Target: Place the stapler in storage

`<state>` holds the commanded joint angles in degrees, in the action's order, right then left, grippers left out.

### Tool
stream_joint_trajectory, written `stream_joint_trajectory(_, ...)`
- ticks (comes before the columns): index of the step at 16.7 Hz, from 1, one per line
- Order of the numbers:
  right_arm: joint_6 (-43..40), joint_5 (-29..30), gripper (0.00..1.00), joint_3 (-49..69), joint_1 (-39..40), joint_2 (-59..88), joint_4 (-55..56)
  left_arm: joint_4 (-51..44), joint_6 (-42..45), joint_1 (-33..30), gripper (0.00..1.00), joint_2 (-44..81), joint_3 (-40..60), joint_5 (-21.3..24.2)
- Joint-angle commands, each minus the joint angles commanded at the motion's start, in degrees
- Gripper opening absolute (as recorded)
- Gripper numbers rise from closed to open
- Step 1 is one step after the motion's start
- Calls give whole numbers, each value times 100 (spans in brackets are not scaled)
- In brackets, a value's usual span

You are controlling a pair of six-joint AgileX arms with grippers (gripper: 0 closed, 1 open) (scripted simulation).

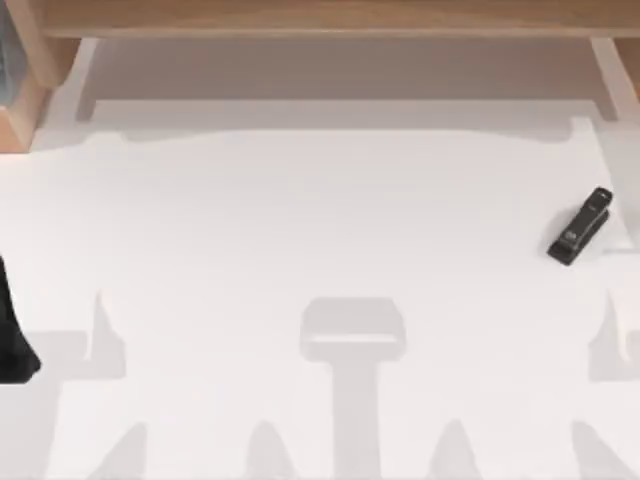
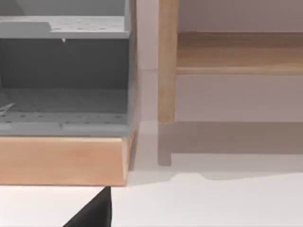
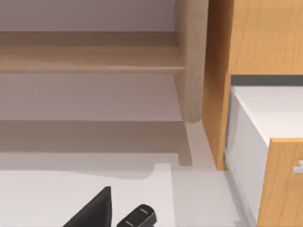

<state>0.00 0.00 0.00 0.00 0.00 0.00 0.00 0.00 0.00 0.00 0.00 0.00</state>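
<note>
A: From above, where is the stapler lying?

B: Near the table top's right edge, untouched.

A: Right wrist view?

B: Stapler tip showing; gripper state cannot be told. Probably rigid, light, smooth: grasp across mid-body.

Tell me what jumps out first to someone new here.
The small black stapler lies alone and tilted near the right edge of the white table. A wooden shelf frame runs along the far side, with a grey-lined wooden cabinet at the far left and a pulled-out white drawer at the far right.
</note>
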Motion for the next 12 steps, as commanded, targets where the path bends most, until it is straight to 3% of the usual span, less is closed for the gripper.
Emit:
stream_joint_trajectory(6,297,-8,100,588,46,593,-392,0,0,0,100,0,0,0)
stream_joint_trajectory(12,1389,0,100,2972,191,3295,-1897,0,0,0,100,0,0,0)
